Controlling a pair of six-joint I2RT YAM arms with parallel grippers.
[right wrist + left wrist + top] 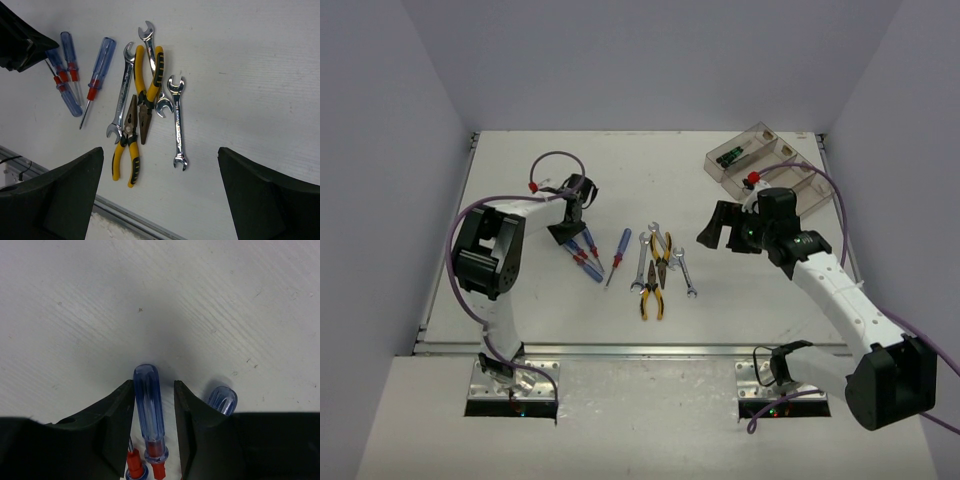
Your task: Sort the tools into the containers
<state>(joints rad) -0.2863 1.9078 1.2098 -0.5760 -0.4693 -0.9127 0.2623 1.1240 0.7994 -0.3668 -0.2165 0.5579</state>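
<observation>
Left of the pliers point(141, 70): a small bunch of blue-and-red screwdrivers point(67, 75) lying flat on the table point(520, 300). The left claw point(153, 405) is parked right on top of them.
Left claw: fingers sit either side of one clear blue handle point(148, 410). Not clamped yet imo, since there's a sliver of gap between the handle and one finger. So it's holding nothing.
Right claw point(160, 170): right of the pliers, up off the table, spread wide, empty.
How the screwdriver handles: my guess is light, stiff, hard smooth plastic. It's round, so it'll want to roll or squirt out of the pads.
Where to grab: square across mid-handle, pretty much where the fingers already are. I'd skip the shank, it's way too thin.
Watch out: the neighbour handle point(221, 400) sits just outside one finger and could get nudged or dragged along.
Wrenches point(177, 120): tangled in with the pliers, touching and overlapping. They're steel, so heavier and slick, and flat enough to be awkward to pinch. Take them across the middle of the bar.
Pliers themselves: probably floppy at the pivot. I'd pinch near the joint or across both yellow grips.
Bins point(718, 170): well beyond the pliers and off to the right. One compartment has a green-and-black thing point(730, 156) in it, looks like a small circuit board.
</observation>
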